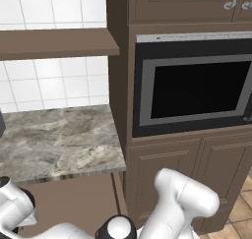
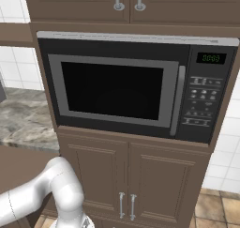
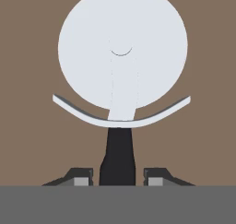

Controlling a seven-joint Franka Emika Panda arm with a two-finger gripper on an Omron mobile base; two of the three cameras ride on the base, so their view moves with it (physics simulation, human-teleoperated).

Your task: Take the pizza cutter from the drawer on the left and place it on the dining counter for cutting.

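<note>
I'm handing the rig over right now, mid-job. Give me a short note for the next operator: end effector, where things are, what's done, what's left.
End effector: astride the cutter, one fingertip on each side of its black handle. Slim gaps show, so a firm grip is not confirmed.
Cutter: lined up straight ahead of the hand, wheel away from it, against a plain brown surface, probably the drawer.
Done: hand lined up on the handle.
Left: confirm the grip, lift, carry to the dining counter, set it down.
</note>
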